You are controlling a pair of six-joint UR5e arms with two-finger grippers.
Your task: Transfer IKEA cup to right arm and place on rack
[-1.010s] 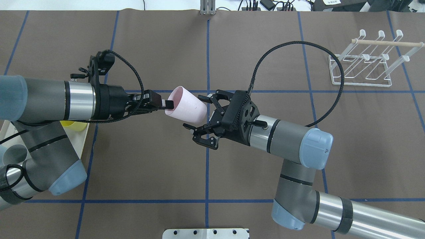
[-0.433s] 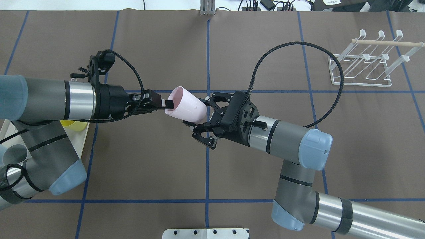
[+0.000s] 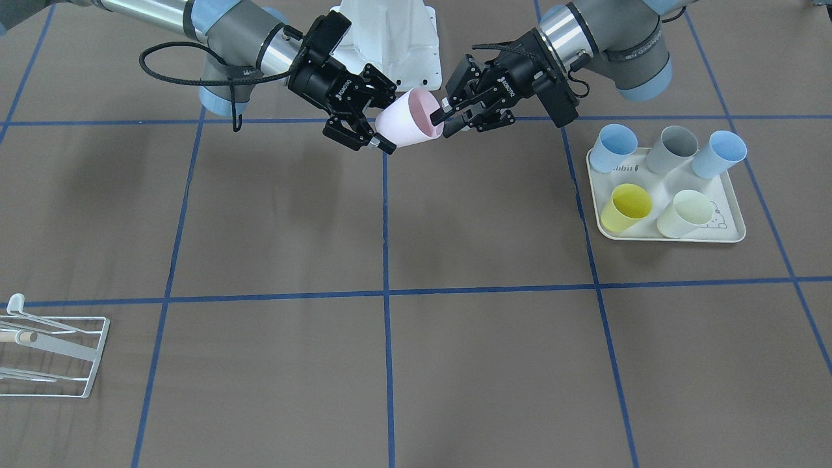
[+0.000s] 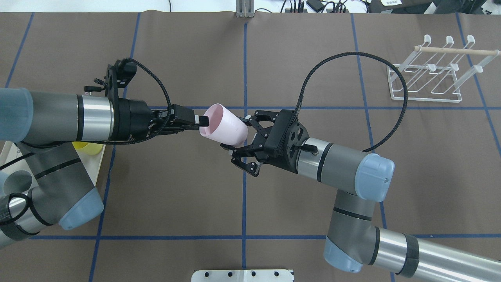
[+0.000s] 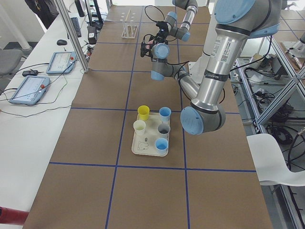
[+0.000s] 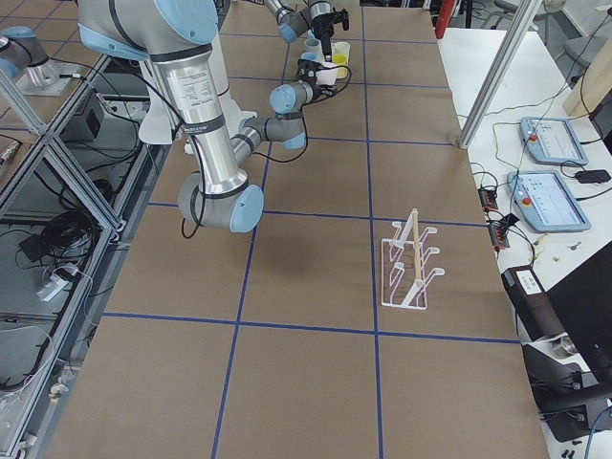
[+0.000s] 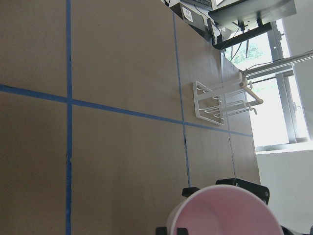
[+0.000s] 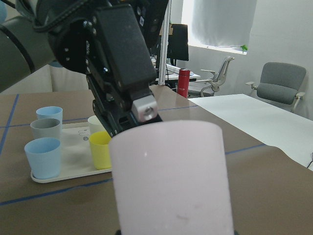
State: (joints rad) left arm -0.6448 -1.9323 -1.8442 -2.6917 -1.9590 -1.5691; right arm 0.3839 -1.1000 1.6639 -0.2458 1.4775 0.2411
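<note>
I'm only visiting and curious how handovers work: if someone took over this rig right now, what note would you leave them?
Left end effector: opening at the rim of the pale pink plastic cup, held in mid-air between the arms.
Right end effector: jaws on either side of the cup's base; cannot tell if clamped.
White wire rack with wooden dowel: no cup on it yet.
Done: cup lifted and presented to the right arm.
Left: confirm right grip, finish releasing left, place cup on rack.

ROBOTIQ in white on the left end effector point(image 3: 442, 121) and right end effector point(image 3: 385, 119), partly hidden "bbit" on the tray point(image 3: 669, 239)
</note>
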